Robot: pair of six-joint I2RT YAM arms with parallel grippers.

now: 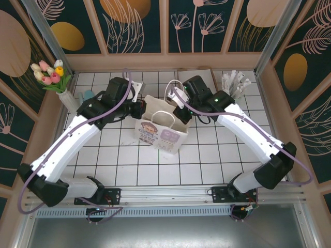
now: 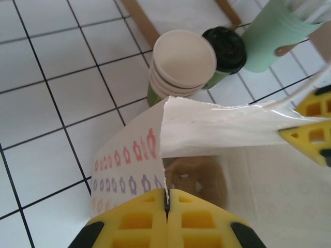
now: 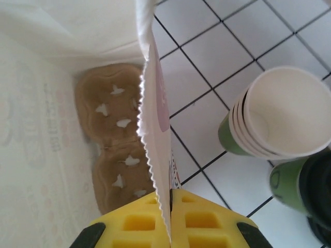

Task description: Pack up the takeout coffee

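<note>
The takeout coffee (image 2: pixel 225 49) stands upright on the white tiled table (image 2: pixel 46 103), long axis vertical and black lid up, outside the paper bag (image 1: pixel 160 132) and just behind its open mouth. Little of its dark green wall shows beneath the lid, and the right wrist view cuts it off at the corner. Just beside it, on the left in the left wrist view, stands a stack of nested green cups (image 2: pixel 181 59) with cream insides, and on its other side a pale mint cup (image 2: pixel 271 36) cropped by the frame edge. The bag stands open and holds a brown pulp cup carrier with white showing through its holes, partly hidden by its wall. The left gripper (image 2: pixel 166 199) is pinched closed on one rim of the bag; the right gripper (image 3: pixel 169 199) is clamped on the serrated rim opposite.
</note>
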